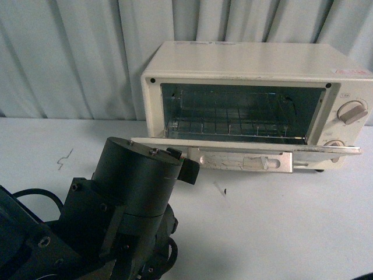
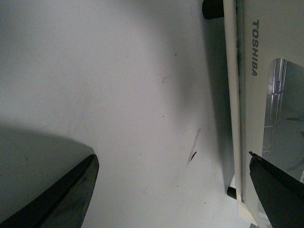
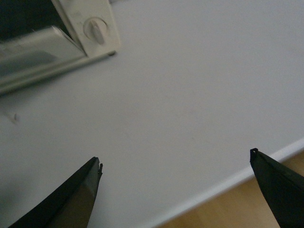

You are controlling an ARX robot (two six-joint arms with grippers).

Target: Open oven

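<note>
My left claw (image 2: 172, 156) hangs wide open, empty. The oven (image 1: 256, 87) sits just ahead of it, its door (image 2: 246, 123) lying flat, with the long edge crossing beside one fingertip. My right claw (image 3: 175, 159), also wide and empty, is well apart from the oven, so the left is nearer.

Left arm's dark grey cylindrical joint housing (image 1: 137, 175), small screws (image 1: 152, 151) on top. Black cable (image 1: 35, 192) looping alongside; left gripper (image 2: 171, 161) shows glossy black wedge fingers (image 2: 71, 194).
</note>
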